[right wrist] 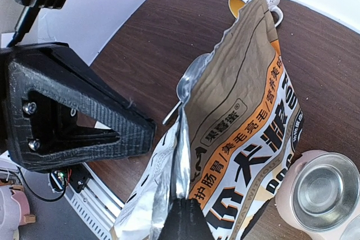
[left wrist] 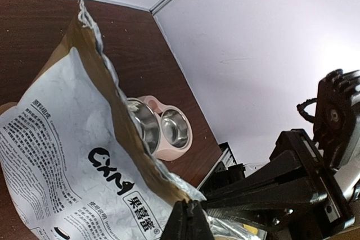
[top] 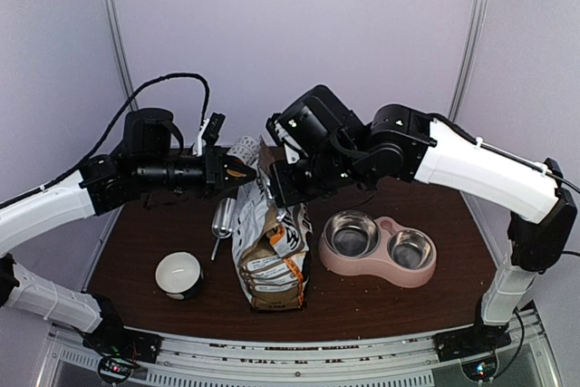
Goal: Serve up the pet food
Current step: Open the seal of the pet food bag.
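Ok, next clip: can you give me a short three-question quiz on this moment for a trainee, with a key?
1. True or false: the two steel cups of the pink bowl are already filled.
2. What are the left pincer and the right pincer both shut on? A) the metal scoop B) the top edge of the bag C) the white cup
3. Fill in: by the robot's own sides, the bowl stands on the table to the ____ of the bag.

Key: 1 false, both cups are empty; 2 B; 3 right.
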